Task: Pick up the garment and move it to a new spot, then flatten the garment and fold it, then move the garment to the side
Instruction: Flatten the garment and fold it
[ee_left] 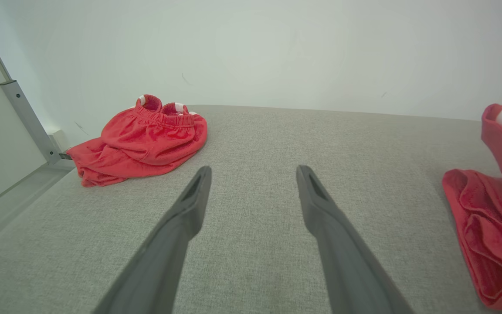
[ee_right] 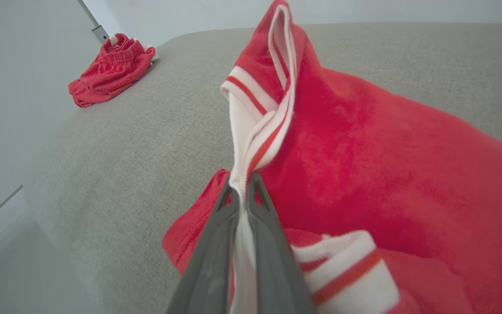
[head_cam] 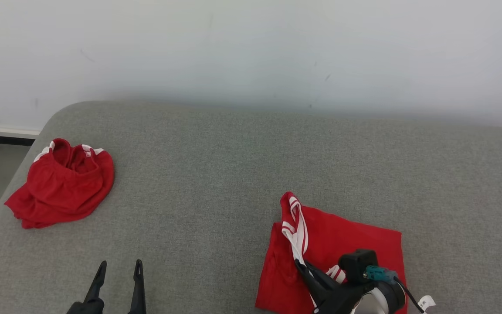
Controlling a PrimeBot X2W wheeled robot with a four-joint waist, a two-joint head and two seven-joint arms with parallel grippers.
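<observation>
The garment (head_cam: pixel 342 244) is red with a white, red-striped trim (head_cam: pixel 295 226); it lies partly folded on the grey cushion at the lower right. My right gripper (head_cam: pixel 299 263) is shut on the trim and lifts that edge up off the rest of the cloth. In the right wrist view the fingers (ee_right: pixel 216 244) pinch the white band of the garment (ee_right: pixel 364 165), the gripper (ee_right: pixel 243 179) fully closed on it. My left gripper (head_cam: pixel 119 267) stands open over bare cushion at the lower left, holding nothing. In its own view the left gripper (ee_left: pixel 253 172) is spread wide, the garment (ee_left: pixel 482 226) off to its right.
A second red garment (head_cam: pixel 63 185) lies crumpled near the cushion's far left corner, also in the left wrist view (ee_left: pixel 146 139) and the right wrist view (ee_right: pixel 111 69). The grey cushion (head_cam: pixel 216 165) ends at a white wall behind and drops to the floor on the left.
</observation>
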